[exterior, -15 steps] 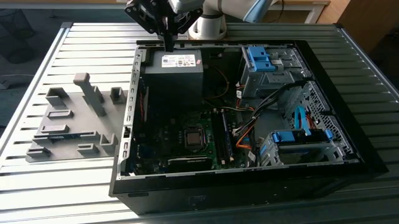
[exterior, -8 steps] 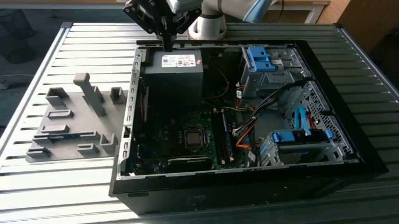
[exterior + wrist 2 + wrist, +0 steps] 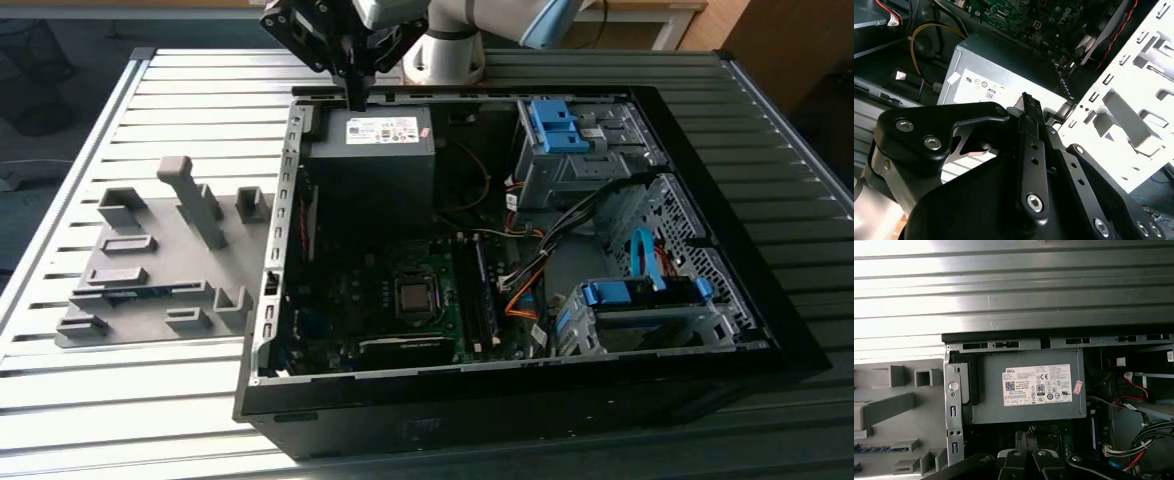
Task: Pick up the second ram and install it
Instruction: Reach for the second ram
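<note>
Pincer (image 3: 355, 98), fingers drawn together, hangs above the power supply (image 3: 374, 160) of the open computer case (image 3: 781, 330); the ram (image 3: 140, 292) lies in the grey fixture (image 3: 160, 325) on the worktop (image 3: 120, 400).

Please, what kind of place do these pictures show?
Probably a robotics lab bench for computer assembly: an open desktop computer case lies on a slatted metal table, a grey fixture plate sits beside it, and a robot arm reaches over it.

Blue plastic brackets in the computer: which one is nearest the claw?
The blue plastic bracket beside the grey metal box that the claw hangs by. The other blue bracket sits at the black case's opposite end.
</note>
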You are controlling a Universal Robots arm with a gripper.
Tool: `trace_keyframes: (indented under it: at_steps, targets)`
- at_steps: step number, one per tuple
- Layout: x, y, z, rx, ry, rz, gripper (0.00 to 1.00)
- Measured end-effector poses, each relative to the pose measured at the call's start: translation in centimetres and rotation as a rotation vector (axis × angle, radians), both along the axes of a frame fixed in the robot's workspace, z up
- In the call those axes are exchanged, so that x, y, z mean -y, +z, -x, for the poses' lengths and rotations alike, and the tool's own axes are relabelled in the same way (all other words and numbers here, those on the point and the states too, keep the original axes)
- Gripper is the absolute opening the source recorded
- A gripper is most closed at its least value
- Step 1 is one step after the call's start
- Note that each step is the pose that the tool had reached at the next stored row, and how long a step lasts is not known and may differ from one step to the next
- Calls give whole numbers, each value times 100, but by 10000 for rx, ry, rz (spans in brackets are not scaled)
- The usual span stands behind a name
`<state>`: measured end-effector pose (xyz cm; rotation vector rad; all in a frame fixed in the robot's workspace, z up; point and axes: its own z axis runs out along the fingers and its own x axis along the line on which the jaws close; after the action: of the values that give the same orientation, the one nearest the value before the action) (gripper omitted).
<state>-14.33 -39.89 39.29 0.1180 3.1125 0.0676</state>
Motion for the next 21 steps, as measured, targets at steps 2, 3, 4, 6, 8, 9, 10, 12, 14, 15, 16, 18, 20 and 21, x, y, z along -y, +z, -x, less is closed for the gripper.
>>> trace_keyframes:
  at_steps: [2, 3, 4, 6, 8, 9, 10, 12, 14, 15, 16, 18, 20, 21]
  targets:
    - [0, 0, 8, 0, 0, 0, 11]
    - [0, 0, 12, 0, 0, 0, 11]
    - [0, -1, 16, 1, 0, -1, 11]
    - [0, -1, 24, 0, 0, 0, 11]
    - [0, -1, 32, 0, 0, -1, 11]
    - [0, -1, 36, 0, 0, 0, 11]
    - [0, -1, 40, 0, 0, -1, 11]
    - [0, -1, 47, 0, 0, 0, 11]
    - [0, -1, 55, 0, 0, -1, 11]
    - [0, -1, 60, 0, 0, 0, 11]
    - [0, -1, 65, 0, 0, 0, 11]
    - [0, -1, 80, 0, 0, 0, 11]
    - [0, -1, 97, 0, 0, -1, 11]
    - [0, -1, 105, 0, 0, 0, 11]
